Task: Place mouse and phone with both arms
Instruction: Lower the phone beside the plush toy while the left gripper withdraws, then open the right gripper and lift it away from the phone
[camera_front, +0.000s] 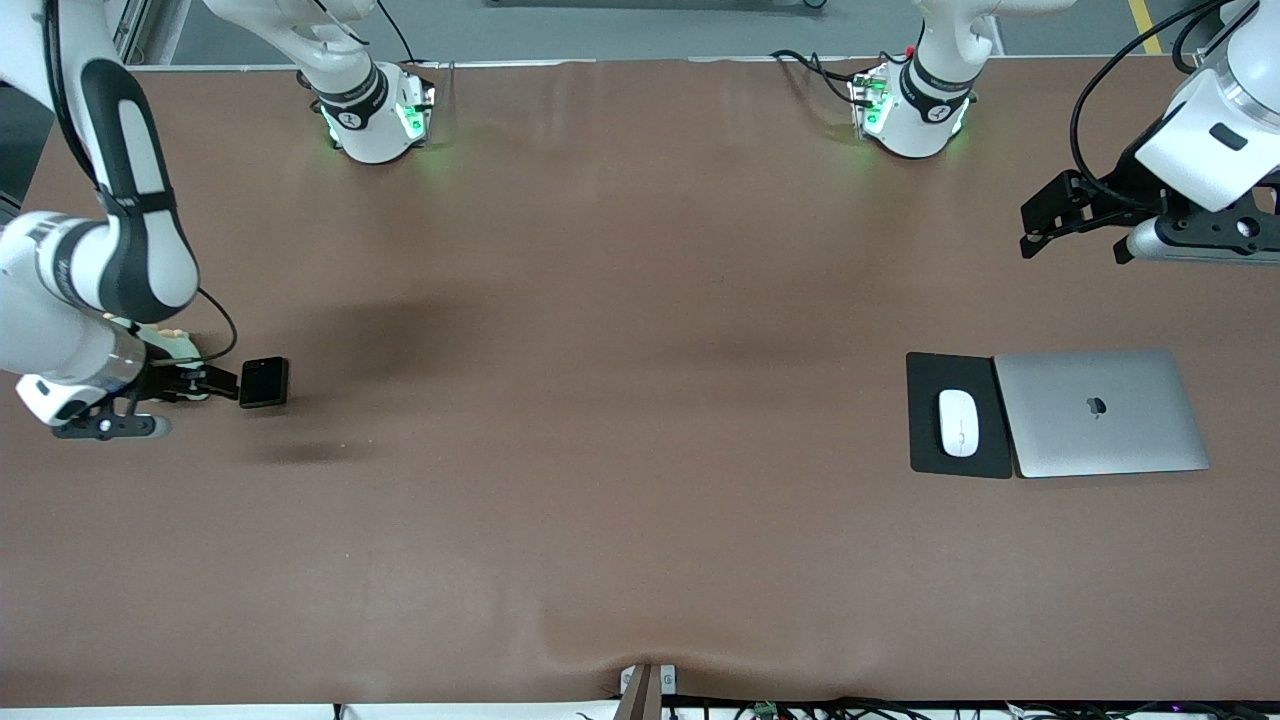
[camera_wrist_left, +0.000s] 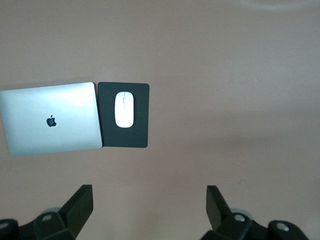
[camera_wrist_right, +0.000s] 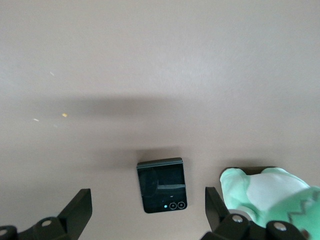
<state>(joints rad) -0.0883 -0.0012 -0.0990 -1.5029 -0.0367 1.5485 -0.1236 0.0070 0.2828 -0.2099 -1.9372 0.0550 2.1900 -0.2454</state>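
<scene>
The black phone (camera_front: 263, 382) lies flat on the brown table at the right arm's end. In the right wrist view the phone (camera_wrist_right: 162, 185) shows its two camera lenses. My right gripper (camera_front: 205, 385) is well above the table, open and empty; in its wrist view the gripper (camera_wrist_right: 147, 194) has the phone just ahead of its spread fingers. The white mouse (camera_front: 958, 422) sits on a black pad (camera_front: 925, 440) at the left arm's end, also seen in the left wrist view (camera_wrist_left: 124, 109). My left gripper (camera_front: 1050, 215) is open and empty, high above the table, its fingers wide apart (camera_wrist_left: 149, 194).
A closed silver laptop (camera_front: 1100, 412) lies beside the pad, toward the left arm's end; it also shows in the left wrist view (camera_wrist_left: 50, 120). A green and white soft toy (camera_wrist_right: 265, 192) lies next to the phone, close by one right finger.
</scene>
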